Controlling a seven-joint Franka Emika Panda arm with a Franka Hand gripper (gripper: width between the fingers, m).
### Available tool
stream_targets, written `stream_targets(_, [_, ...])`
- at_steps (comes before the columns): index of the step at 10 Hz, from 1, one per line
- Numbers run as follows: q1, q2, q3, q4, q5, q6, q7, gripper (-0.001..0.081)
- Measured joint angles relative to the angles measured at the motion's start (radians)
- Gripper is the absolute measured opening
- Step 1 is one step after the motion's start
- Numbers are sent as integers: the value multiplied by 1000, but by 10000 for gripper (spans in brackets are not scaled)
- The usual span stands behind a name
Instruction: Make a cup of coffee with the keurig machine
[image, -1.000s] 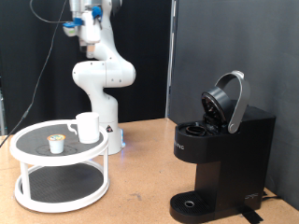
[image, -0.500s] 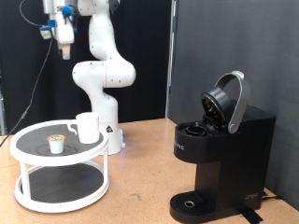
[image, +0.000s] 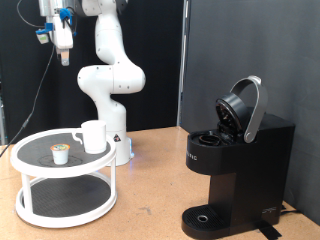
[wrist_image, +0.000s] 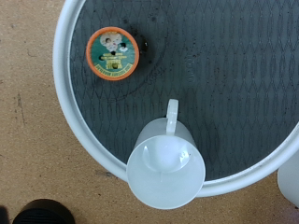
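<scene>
The white cup (image: 94, 136) stands on the top tier of a white round stand (image: 30, 158), with a small green-topped pod (image: 61, 153) beside it. The black keurig machine (image: 235, 175) stands at the exterior view's right, its lid (image: 244, 108) hinged up. My gripper (image: 63, 58) hangs high above the stand, pointing down, with nothing seen in it. The wrist view looks straight down on the cup (wrist_image: 166, 173), handle towards the pod (wrist_image: 112, 53), both on the stand's dark mesh top. No fingers show there.
The white robot base (image: 112, 90) rises behind the stand. The stand has a lower tier (image: 65, 205). The wooden table (image: 150, 200) lies between stand and machine. A round drip tray (image: 205, 218) sits at the machine's foot. Black curtains hang behind.
The gripper has swung to the exterior view's left, from above the cup to above the stand's left part. Cup, pod and machine have not moved.
</scene>
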Motion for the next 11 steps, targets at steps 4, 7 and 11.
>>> stream_targets(4, [-7, 53, -31, -112, -11, 190, 39, 734])
stream_targets(7, [-15, 128, -36, -193, -38, 364, 57, 734])
stream_targets(11, [-20, 179, -42, -228, -37, 458, 62, 734])
